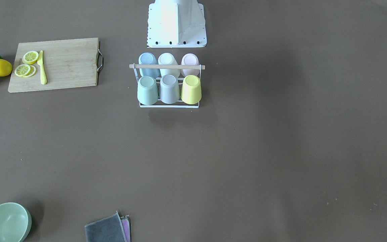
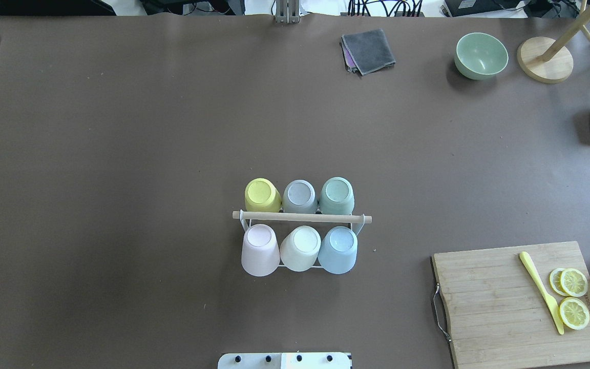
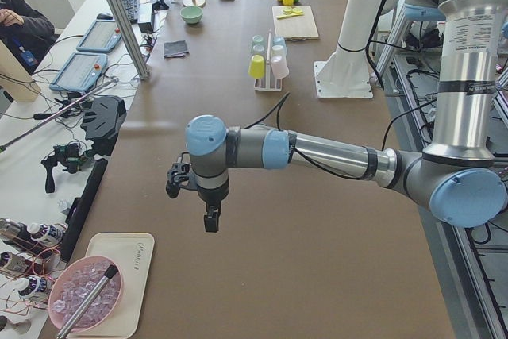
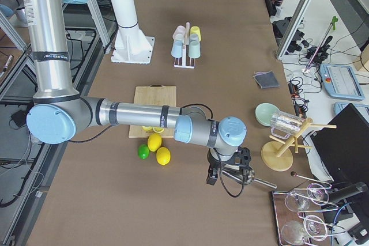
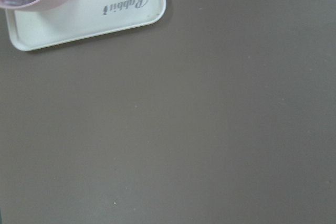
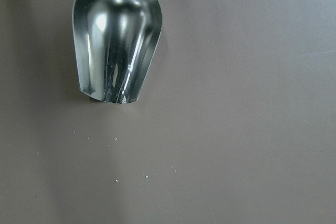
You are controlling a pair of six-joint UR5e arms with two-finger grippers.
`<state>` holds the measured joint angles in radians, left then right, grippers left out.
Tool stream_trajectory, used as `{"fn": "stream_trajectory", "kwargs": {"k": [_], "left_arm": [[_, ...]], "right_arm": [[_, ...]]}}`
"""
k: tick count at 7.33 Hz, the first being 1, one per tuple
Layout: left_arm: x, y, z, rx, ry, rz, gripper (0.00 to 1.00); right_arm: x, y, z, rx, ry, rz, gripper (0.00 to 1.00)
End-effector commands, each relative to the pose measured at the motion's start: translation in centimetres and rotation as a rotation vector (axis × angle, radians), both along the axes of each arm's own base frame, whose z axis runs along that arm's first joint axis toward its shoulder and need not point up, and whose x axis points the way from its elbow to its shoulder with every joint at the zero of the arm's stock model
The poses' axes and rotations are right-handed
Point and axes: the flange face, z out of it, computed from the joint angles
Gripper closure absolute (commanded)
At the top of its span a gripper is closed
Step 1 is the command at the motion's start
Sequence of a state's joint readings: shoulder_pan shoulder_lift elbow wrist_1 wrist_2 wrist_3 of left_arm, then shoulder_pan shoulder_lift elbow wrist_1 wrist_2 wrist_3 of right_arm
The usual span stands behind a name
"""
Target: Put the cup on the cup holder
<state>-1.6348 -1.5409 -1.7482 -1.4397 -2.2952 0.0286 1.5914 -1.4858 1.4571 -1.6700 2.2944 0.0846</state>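
The white wire cup holder [image 2: 300,217] with a wooden rod across its top stands mid-table, near the robot's base. Several cups sit upside down on it in two rows: yellow [image 2: 261,195], grey [image 2: 299,196] and green [image 2: 337,195] on the far side, pink [image 2: 259,249], white [image 2: 301,247] and blue [image 2: 339,249] on the near side. My left gripper [image 3: 208,220] hangs over bare table far to the left. My right gripper [image 4: 211,167] hovers far to the right, above bare table beside a metal scoop [image 6: 116,40]. For both, I cannot tell open or shut.
A cutting board [image 2: 505,307] with lemon slices and a yellow knife lies at the right, lemons beside it. A green bowl [image 2: 481,55], a grey cloth [image 2: 368,50] and a wooden stand [image 2: 545,59] sit at the far edge. A white tray [image 5: 94,17] lies at the left end.
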Motion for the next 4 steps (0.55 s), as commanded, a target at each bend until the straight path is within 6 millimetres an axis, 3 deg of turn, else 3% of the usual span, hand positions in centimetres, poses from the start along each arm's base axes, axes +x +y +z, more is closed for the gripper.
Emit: {"fn": "stream_trajectory", "kwargs": {"k": [1,3,4], "left_arm": [[-0.7,3.1,3.2,-0.031,0.053,-0.06,0.01],[-0.7,2.7,2.5,0.002,-0.005,-0.059,0.01],[0.3,2.6,2.5,0.014,-0.007,-0.036,0.01]], "right_arm": [[0.2,0.0,0.0,0.002,0.022,-0.004,0.0],[0.2,-0.2,-0.5,0.013,0.022,0.002,0.0],[0.2,-0.3,-0.6,0.018,0.023,0.0,0.0]]}}
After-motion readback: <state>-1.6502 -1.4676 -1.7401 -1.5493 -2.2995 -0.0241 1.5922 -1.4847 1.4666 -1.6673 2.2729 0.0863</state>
